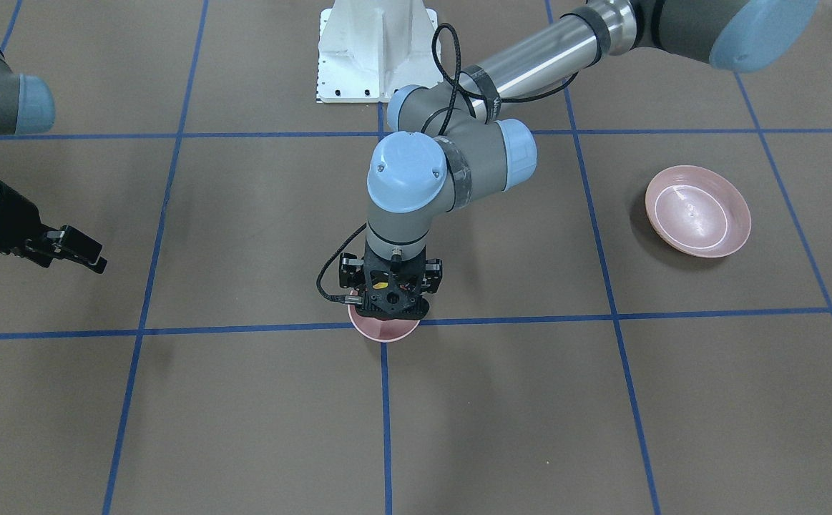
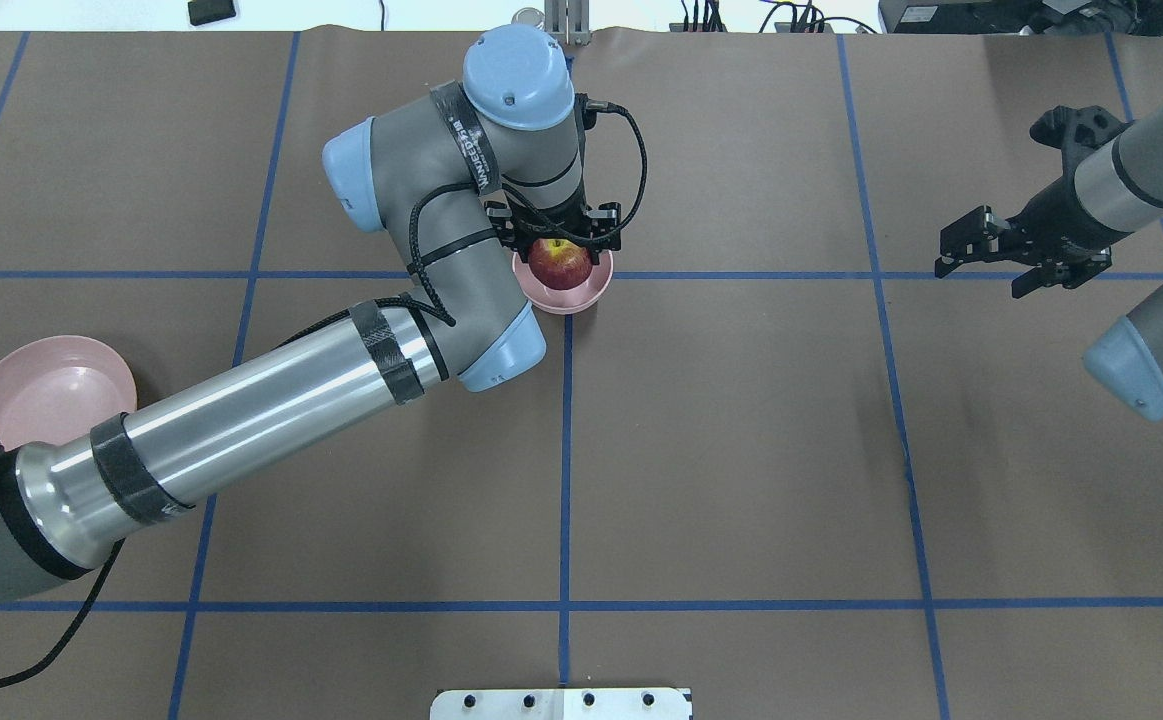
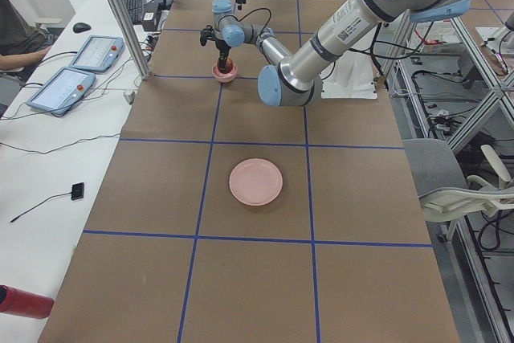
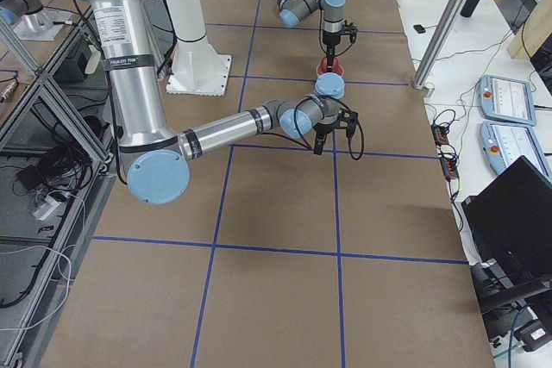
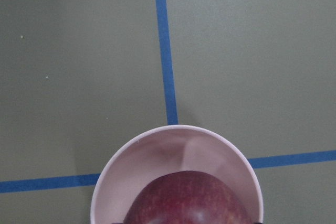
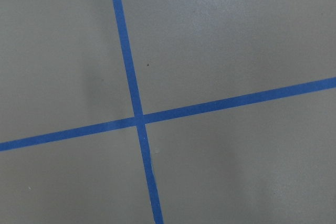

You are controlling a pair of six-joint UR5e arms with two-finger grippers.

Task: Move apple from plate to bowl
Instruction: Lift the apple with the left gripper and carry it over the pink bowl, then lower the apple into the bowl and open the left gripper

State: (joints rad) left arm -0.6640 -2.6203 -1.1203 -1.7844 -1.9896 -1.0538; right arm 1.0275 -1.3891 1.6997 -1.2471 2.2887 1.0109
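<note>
The dark red apple [image 2: 558, 263] is in the mouth of the small deep pink bowl [image 2: 567, 297], which stands on a blue tape crossing at the table's middle. My left gripper [image 2: 560, 250] points straight down over the bowl, its fingers spreading away from the apple's sides. In the left wrist view the apple [image 5: 188, 198] fills the bowl [image 5: 178, 148] from the lower edge. The wide pink plate [image 1: 698, 211] lies empty well off to my left; it also shows in the overhead view [image 2: 51, 390]. My right gripper [image 2: 981, 278] is open and empty, far to the right.
Blue tape lines divide the brown table into squares. The left arm's forearm and elbow [image 2: 271, 410] stretch across the table between plate and bowl. The robot's white base [image 1: 378, 50] stands at the table's robot-side edge. The right wrist view shows only bare table and a tape crossing [image 6: 138, 119].
</note>
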